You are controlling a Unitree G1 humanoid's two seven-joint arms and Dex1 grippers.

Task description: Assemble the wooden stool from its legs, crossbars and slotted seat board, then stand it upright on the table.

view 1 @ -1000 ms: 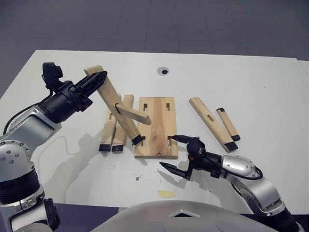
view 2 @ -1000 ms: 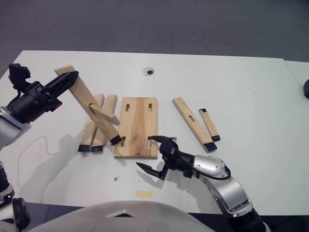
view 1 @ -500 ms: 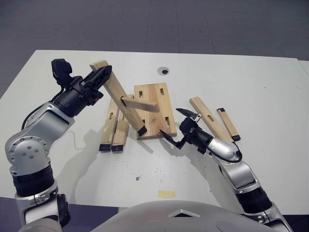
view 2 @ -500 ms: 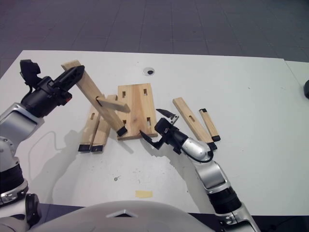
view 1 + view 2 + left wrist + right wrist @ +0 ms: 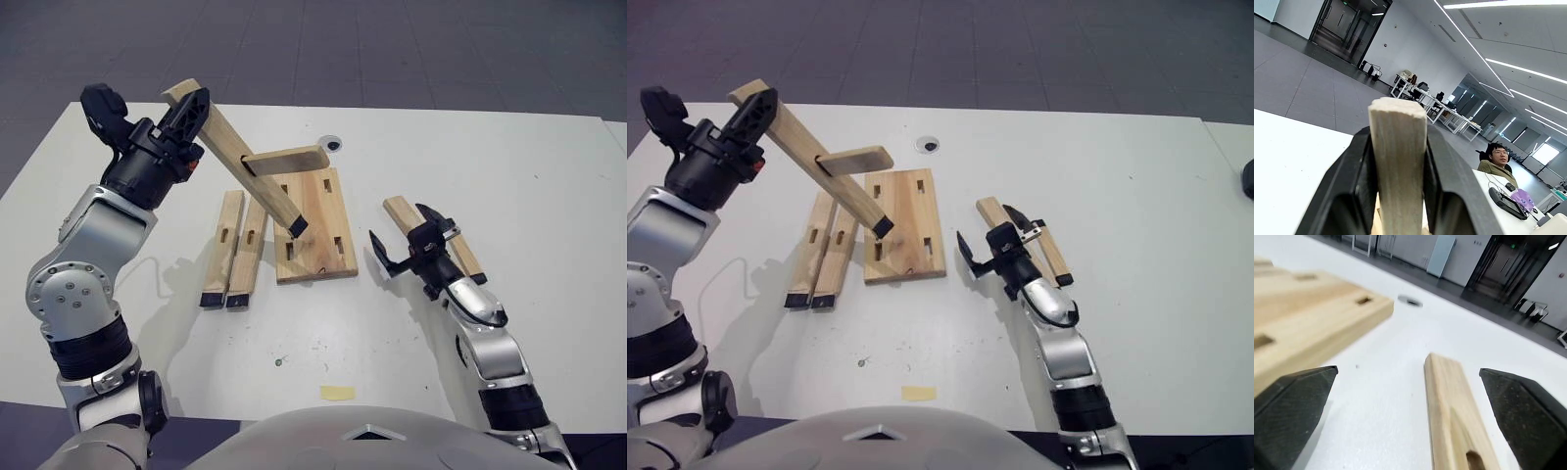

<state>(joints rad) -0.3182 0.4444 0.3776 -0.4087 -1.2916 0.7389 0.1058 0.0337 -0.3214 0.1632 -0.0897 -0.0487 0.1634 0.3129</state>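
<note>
A: Where's the left pincer [image 5: 192, 106]?
B: Raised, pinching a leg [image 5: 238, 163] by its top; a crossbar [image 5: 286, 160] sticks out of it, foot over the board [image 5: 321, 235] on the desk [image 5: 509, 166].
A: And the right pincer [image 5: 403, 229]?
B: Spread, beside the board, straddling a second leg [image 5: 1449, 401].

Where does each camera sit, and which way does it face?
Left eye view: on the head, facing down over the table; both arms show.
Right eye view: beside it, same scene.
Left wrist view: on the left wrist, facing past the left fingers, shut on a leg, into the room.
Right wrist view: on the right wrist, low over the table, between open right fingers.
Shared: right wrist and eye views show the seat board.
</note>
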